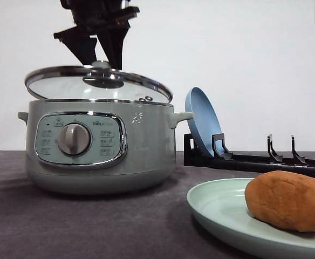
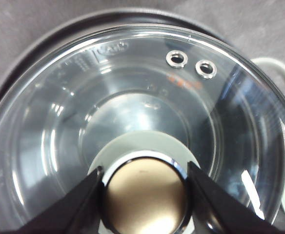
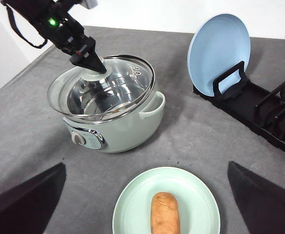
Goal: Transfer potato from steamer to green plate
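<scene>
Right gripper [image 3: 142, 204] hangs wide open above the green plate [image 3: 132, 204] on the counter [image 3: 25, 122], where the potato [image 3: 165, 212] already lies. Firm and matte, the potato looks easy to grip across its narrow middle. Farther off, the left gripper [image 2: 145, 187] clamps the knob [image 2: 145, 195] of the tilted glass lid [image 1: 55, 83] over the steamer [image 1: 146, 140]. Beyond it, a blue plate [image 1: 200, 121] stands in a rack [image 1: 265, 162].
</scene>
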Robot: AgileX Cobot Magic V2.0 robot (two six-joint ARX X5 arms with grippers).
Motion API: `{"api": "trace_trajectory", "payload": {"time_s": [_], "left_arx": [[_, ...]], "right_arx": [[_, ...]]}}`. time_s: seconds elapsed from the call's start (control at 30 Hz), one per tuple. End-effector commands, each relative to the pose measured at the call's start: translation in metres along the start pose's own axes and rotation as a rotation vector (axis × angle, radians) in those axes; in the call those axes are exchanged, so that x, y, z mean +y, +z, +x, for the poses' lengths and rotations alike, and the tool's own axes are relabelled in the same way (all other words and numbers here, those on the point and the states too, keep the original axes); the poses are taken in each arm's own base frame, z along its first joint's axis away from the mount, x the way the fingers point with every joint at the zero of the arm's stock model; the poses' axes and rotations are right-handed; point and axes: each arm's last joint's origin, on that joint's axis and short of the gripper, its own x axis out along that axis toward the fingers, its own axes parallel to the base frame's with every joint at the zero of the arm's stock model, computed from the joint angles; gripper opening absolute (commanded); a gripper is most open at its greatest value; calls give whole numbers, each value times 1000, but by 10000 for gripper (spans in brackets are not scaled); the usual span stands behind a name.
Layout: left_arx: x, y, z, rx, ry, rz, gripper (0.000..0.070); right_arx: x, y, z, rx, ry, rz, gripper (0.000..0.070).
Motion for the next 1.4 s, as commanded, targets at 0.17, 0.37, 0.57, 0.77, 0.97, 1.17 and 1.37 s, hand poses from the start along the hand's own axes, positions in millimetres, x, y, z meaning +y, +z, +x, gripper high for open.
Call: {"api": "trace_trajectory", "payload": {"time_s": [0.17,0.37,0.57,0.77,0.97,1.17,1.37], "left_arx": [[-2,9,9,-21,-7,7,1],[-2,10,17,-9,-8,11,1],[-1,11,17,-18,9,30,1],[-1,11,17,-22,12,40,1],[-1,12,17,-24,13,45,1],[-1,12,17,-25,13,45,1],[-1,12,17,-27,15,55,1]], "right_arx": [[1,4,-2,-20,6,1,693],[1,4,-2,-20,5,0,693],[1,4,-2,-20,5,0,693],[1,4,-2,-20,5,-3,693],[1,4,-2,-20,5,-4,693],[1,4,-2,-20,5,-4,693],[1,4,-2,-20,5,-3,693]]}}
